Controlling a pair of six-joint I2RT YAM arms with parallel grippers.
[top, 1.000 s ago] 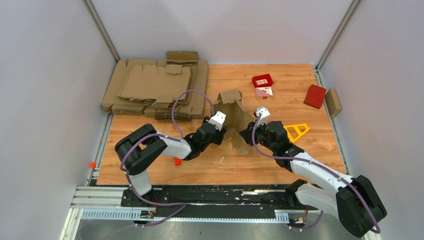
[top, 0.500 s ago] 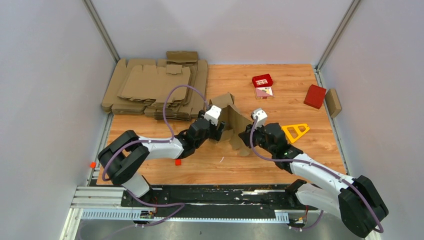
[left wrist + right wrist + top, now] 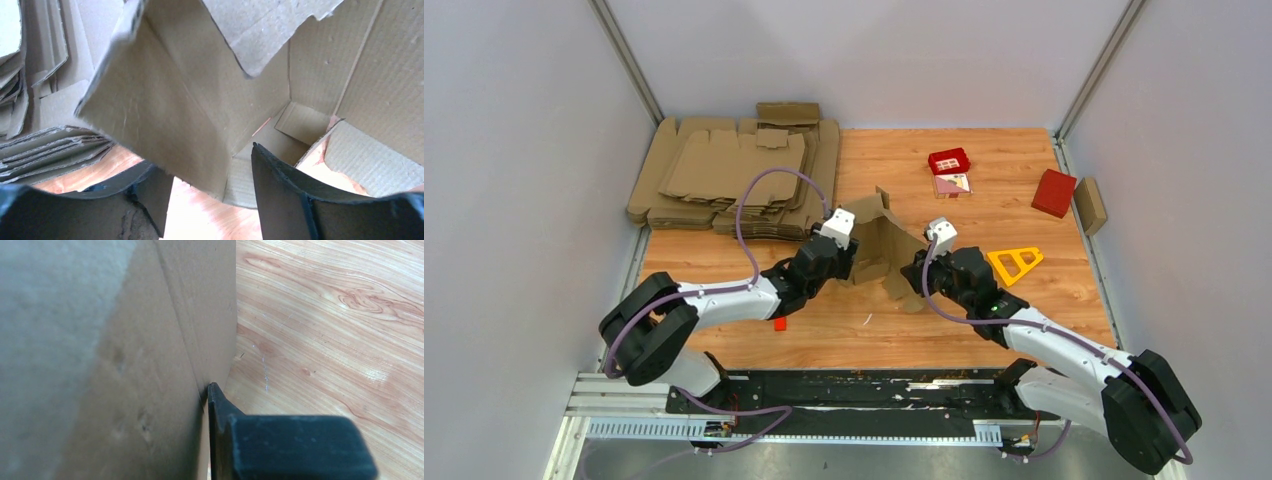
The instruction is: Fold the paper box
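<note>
The left arm has lifted its gripper higher and a little back to the left. The paper box (image 3: 879,240) has swung with it, its top flap now leaning toward the far left corner instead of standing upright. The right arm has shifted only a little to the left.

The paper box sits near the middle of the counter, half formed, with its flaps loose and its open side toward the left arm. It lies just in front of the right end of the pile of flat cardboard (image 3: 734,175) in the far left corner.

The left fingers (image 3: 849,262) are spread apart astride one wall of the box, one inside and one outside, with a gap showing beside the wall. The right fingers (image 3: 912,272) are clenched on a panel at the box's right side. The wrist view shows one finger flat against the cardboard, and the other is hidden behind it.

A yellow triangle (image 3: 1016,262) lies just right of the right wrist. Two red boxes (image 3: 1054,192) stand toward the far right corner, and a tiny red piece (image 3: 780,323) lies beside the left forearm.
</note>
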